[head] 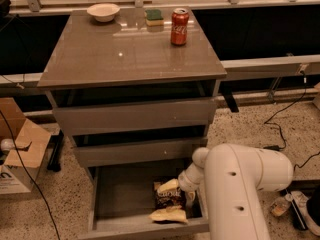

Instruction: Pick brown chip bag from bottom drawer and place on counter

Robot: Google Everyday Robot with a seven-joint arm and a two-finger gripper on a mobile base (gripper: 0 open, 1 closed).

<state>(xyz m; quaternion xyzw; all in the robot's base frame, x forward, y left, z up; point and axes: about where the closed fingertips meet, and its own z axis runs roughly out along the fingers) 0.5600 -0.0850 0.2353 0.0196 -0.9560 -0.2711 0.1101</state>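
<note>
The brown chip bag [169, 200] lies in the open bottom drawer [120, 194], at its right front, with its pale end towards the front. My gripper [181, 185] is down in the drawer at the bag's upper right end, at the tip of the white arm [235, 184] that reaches in from the right. The arm's wrist hides the place where gripper and bag meet. The counter [130, 54] is the glossy top of the cabinet above.
On the counter's back edge stand a white bowl [103, 12], a green sponge [154, 17] and a red soda can [179, 26]. The two upper drawers [135, 116] are slightly open. A cardboard box [20, 149] sits on the floor at left, and cables [285, 114] lie at right.
</note>
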